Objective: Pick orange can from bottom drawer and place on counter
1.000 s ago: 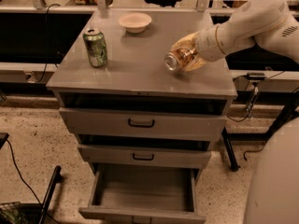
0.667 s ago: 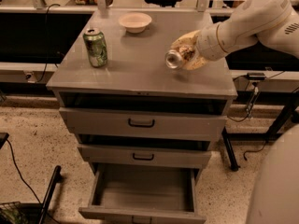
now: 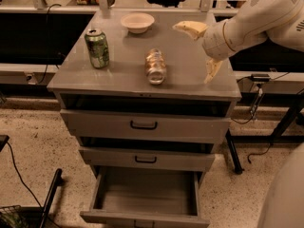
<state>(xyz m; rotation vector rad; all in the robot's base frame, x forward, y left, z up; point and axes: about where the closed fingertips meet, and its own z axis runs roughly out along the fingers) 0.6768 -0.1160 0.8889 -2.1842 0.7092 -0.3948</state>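
The orange can (image 3: 155,66) lies (sideways) on the counter (image 3: 121,72), gripper (image 3: 192,52) spread beside

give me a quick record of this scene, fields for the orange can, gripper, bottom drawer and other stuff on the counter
orange can: lying on its side on the counter, near the front edge
gripper: open, above the counter to the right of the orange can, not touching it
bottom drawer: pulled open, nothing visible inside
green can: upright, left part of the counter
bowl: near the back of the counter
task state: orange can looks placed
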